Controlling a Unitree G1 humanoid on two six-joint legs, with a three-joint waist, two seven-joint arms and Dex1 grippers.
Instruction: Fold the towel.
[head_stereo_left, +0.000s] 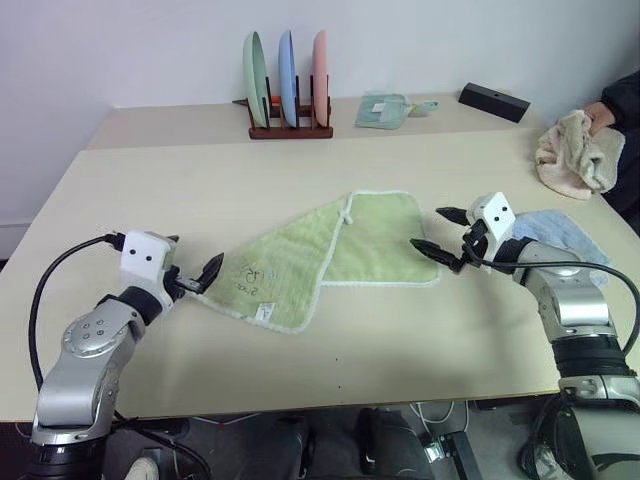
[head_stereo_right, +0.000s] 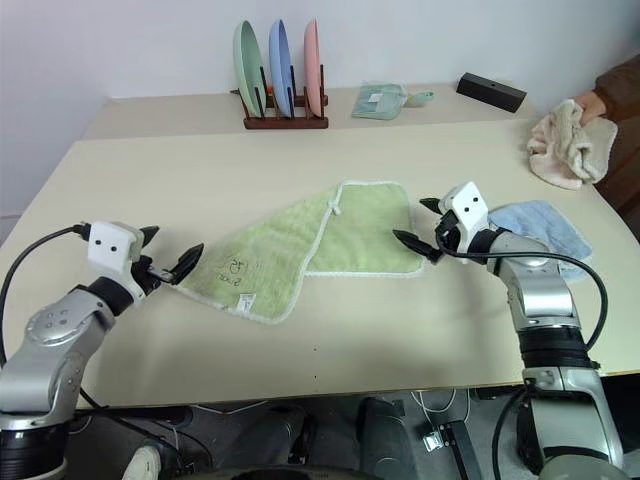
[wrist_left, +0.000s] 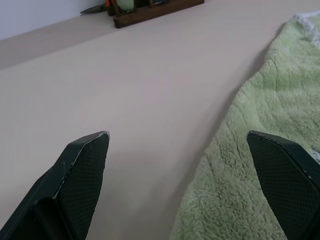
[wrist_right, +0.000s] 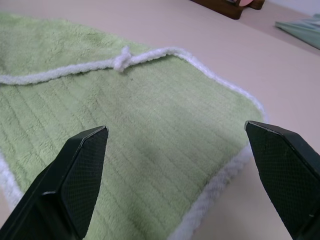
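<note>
A plain test room: bare white wall (head_stereo_left: 120, 50), beige laminate table (head_stereo_left: 200, 180), cables under the table (head_stereo_left: 440, 420) below the right pincer.

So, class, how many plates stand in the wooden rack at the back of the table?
3, upright side by side in the rack: the green plate on the left, the blue plate in the middle, the pink plate on the right.
</note>
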